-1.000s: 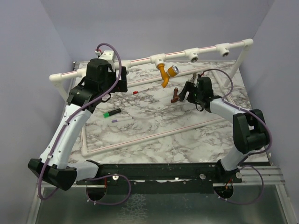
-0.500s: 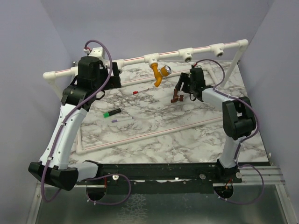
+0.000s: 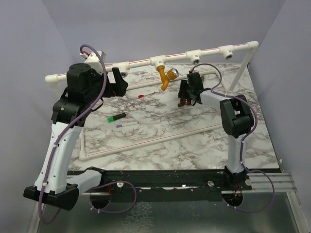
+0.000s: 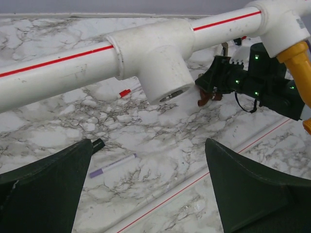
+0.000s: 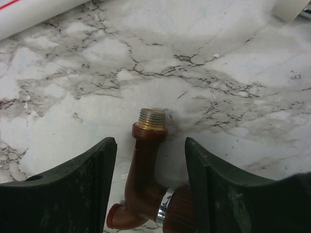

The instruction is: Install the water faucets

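Observation:
The dark reddish-brown faucet (image 5: 146, 179) lies on the marble board, threaded end pointing away; it also shows in the top view (image 3: 182, 101). My right gripper (image 5: 150, 145) straddles it, jaws open. There is a gap at the left finger, and the knob sits close against the right finger. The orange-yellow faucet (image 3: 165, 80) with its silver knob hangs from a T-fitting on the white pipe rail (image 3: 141, 63). My left gripper (image 4: 150, 145) is wide open and holds nothing, just below an empty T-fitting (image 4: 160, 63).
A green marker (image 3: 116, 117), a purple pen (image 3: 125, 125) and a red-tipped pen (image 3: 141, 96) lie on the board left of centre. A low white pipe frame (image 3: 150, 141) runs across the board. Further empty T-fittings sit along the rail to the right.
My right gripper has reached left onto the reddish-brown faucet and its jaws have narrowed around it. The left arm has swung left and risen, staying open near the rail.

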You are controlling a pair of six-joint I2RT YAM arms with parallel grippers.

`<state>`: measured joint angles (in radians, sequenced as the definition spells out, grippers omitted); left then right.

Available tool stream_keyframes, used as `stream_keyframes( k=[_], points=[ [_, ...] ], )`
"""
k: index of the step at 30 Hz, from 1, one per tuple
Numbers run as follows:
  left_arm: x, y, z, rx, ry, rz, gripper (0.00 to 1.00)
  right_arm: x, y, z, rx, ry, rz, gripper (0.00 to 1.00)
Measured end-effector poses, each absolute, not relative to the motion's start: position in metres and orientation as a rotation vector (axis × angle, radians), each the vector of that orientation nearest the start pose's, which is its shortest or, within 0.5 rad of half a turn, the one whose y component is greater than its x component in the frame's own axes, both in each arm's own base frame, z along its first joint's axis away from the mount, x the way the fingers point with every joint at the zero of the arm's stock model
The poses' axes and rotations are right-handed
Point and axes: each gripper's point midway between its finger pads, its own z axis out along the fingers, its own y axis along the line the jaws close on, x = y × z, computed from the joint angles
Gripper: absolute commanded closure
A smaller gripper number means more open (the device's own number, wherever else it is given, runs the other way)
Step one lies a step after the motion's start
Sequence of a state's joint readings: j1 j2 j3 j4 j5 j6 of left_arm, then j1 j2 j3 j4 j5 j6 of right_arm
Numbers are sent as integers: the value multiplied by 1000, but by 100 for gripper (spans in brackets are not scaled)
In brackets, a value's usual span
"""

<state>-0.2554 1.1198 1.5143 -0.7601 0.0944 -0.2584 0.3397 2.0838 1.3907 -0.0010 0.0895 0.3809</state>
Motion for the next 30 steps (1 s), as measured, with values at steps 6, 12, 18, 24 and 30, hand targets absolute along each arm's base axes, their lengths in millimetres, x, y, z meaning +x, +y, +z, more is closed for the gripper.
stream_keyframes(
  k=[6, 12, 18, 24, 30],
  points=[
    [292, -122, 385, 139, 1929, -523, 1, 511, 188, 37, 60, 2300, 255, 46],
    [285, -128, 387, 182, 1920, -568, 1, 509, 190, 31, 35, 2317, 211, 54],
    [281, -131, 387, 209, 1918, -584, 1, 507, 191, 29, 12, 2324, 174, 69],
    [277, -132, 381, 220, 1928, -591, 1, 503, 202, 29, -45, 2323, 162, 99],
    [275, -134, 379, 230, 1934, -606, 1, 495, 210, 29, -87, 2323, 164, 100]
  ],
)
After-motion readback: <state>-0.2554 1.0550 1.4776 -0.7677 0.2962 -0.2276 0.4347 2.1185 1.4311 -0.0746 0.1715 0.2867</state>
